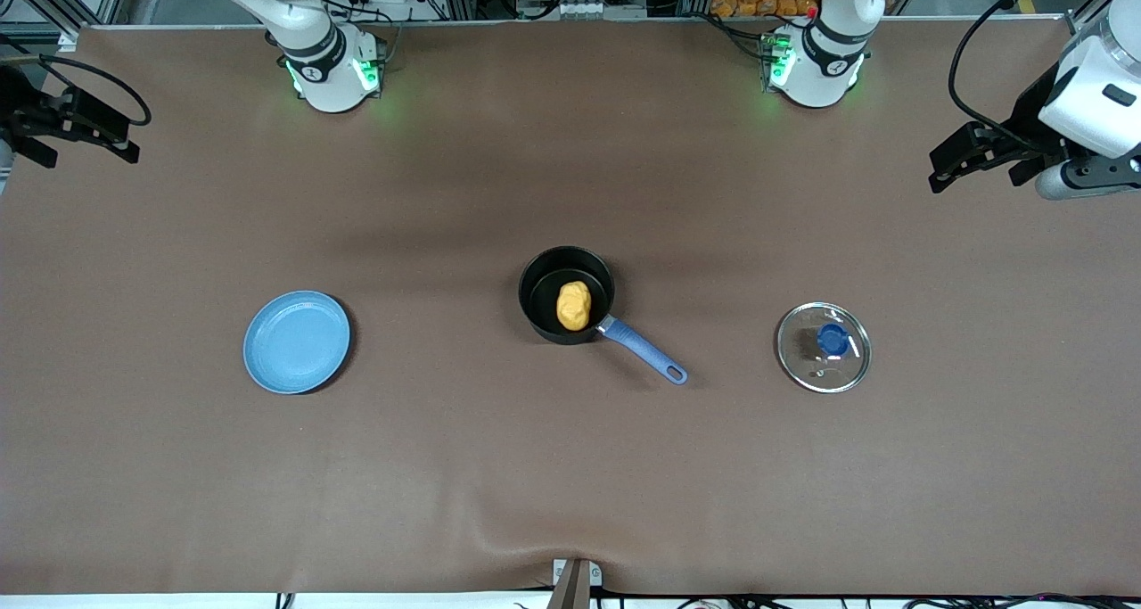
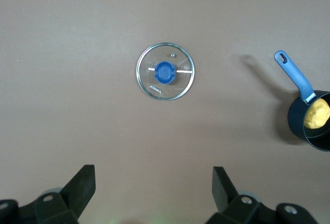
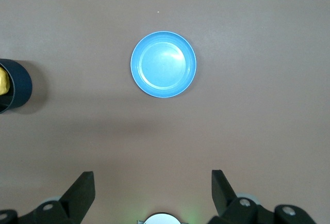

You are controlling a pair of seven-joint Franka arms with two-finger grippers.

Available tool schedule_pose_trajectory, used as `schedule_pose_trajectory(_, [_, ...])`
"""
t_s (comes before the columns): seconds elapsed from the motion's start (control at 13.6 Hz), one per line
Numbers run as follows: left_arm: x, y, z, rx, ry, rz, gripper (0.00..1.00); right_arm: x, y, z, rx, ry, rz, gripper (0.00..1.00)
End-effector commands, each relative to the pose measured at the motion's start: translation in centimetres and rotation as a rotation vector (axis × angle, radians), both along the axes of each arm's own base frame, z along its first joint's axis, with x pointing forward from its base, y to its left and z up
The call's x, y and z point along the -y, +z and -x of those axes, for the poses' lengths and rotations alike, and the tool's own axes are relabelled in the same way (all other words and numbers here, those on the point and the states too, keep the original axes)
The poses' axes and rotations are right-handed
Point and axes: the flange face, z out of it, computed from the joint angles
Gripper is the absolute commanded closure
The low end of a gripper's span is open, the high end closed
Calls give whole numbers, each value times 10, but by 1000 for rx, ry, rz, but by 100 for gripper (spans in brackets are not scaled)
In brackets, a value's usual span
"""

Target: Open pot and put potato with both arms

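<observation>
Potato (image 1: 573,306): lumpy yellow-orange, inside uncovered black pot (image 1: 544,281); lid (image 1: 823,347) on table. Left gripper (image 2: 153,185), right gripper (image 3: 153,185): fingers wide apart, empty.

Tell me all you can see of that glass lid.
The lid is a round pane of clear glass in a thin metal rim, with a blue knob at its centre. It lies flat, knob up, on the brown table, off the pot, toward the left arm's end. Nothing touches it.
</observation>
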Motion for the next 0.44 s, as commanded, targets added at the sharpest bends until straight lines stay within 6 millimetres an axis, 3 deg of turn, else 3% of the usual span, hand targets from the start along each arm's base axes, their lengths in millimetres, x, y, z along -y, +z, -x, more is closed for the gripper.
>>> schedule_pose_trajectory(0.0, [1,7,5,-3,-19,11,0,1,2,6,9,11,16,0])
schedule_pose_trajectory(0.37, [3,8,6,-1,-27,8,0,1,2,6,11,11,16,0])
